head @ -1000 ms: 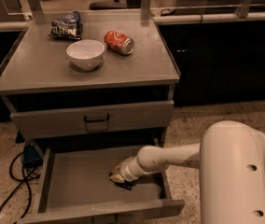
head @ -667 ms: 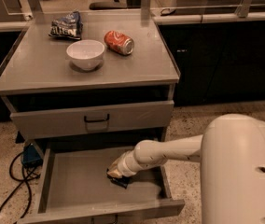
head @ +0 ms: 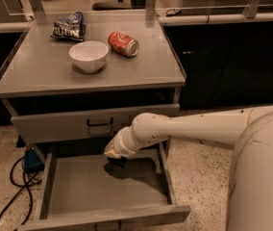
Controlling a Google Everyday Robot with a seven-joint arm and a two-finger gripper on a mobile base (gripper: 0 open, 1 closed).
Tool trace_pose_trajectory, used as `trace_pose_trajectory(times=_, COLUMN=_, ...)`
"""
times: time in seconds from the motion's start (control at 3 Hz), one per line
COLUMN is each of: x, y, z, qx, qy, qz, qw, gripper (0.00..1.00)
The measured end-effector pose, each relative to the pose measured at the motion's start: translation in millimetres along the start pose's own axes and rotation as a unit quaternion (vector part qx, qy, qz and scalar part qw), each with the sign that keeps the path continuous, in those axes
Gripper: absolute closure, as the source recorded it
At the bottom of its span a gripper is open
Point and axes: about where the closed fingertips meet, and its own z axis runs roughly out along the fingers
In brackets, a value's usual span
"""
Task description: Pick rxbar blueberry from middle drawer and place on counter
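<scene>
Reaching in from the right beneath the counter (head: pixel 141 76), the gripper (head: pixel 113 152) hung over the back of the open middle drawer (head: pixel 93 196), lifting out the rxbar blueberry (head: pixel 118 161), apparently the dark shape at its tip
</scene>
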Motion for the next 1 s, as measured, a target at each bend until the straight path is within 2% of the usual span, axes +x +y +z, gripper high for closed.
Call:
trace_pose_trajectory(times=0.33, x=-0.1, y=0.0, z=-0.1, qx=0.000, qy=0.000, qz=0.000, qw=1.0000, gripper=1.00)
trace_pose_trajectory(times=0.67, x=-14.5, y=4.2, z=-34.9, qx=0.029, qy=0.000, qz=-0.006, qw=0.9996, gripper=1.00)
trace_pose_trajectory(times=1.0, x=-19.9, y=27.5, z=-100.9, qx=0.071, qy=0.003, qz=0.008, qw=0.9974, gripper=1.00)
